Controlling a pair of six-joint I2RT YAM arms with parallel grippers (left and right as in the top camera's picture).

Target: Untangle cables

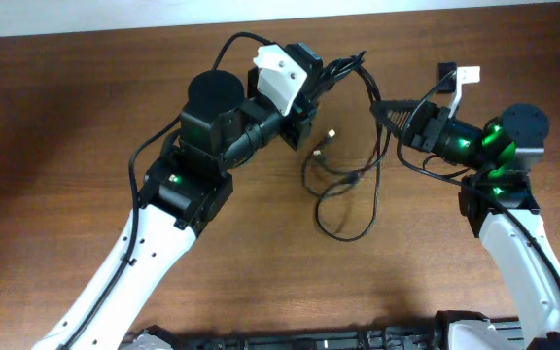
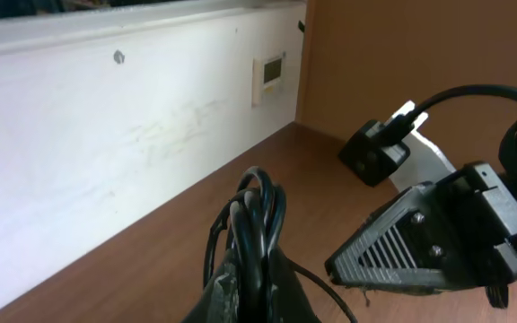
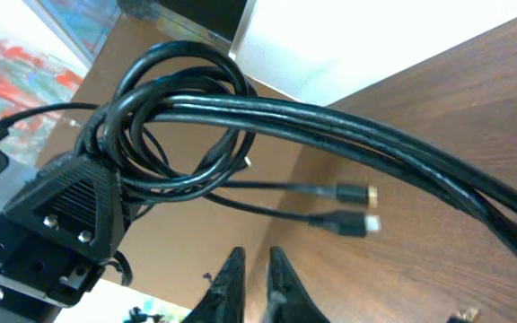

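The cables [image 1: 353,178] are thin black cords. One end is bunched in my left gripper [image 1: 336,73], which hangs above the table's far middle; the rest trails down into loose loops on the wood. In the left wrist view the left gripper [image 2: 257,269] is shut on the looped bundle of cables [image 2: 258,202]. My right gripper [image 1: 387,112] hovers just right of that bundle. Seen from the right wrist, the right gripper [image 3: 251,260] stands open by a narrow slit with nothing in it. The cables [image 3: 348,121] pass above it, and two small plugs [image 3: 357,193] dangle free.
The brown wooden table [image 1: 86,117] ends at a white wall [image 2: 106,135] that carries a socket plate [image 2: 269,70]. The right gripper's black ribbed finger [image 2: 393,247] sits close beside the left gripper. Both arm bases stand at the table's near edge.
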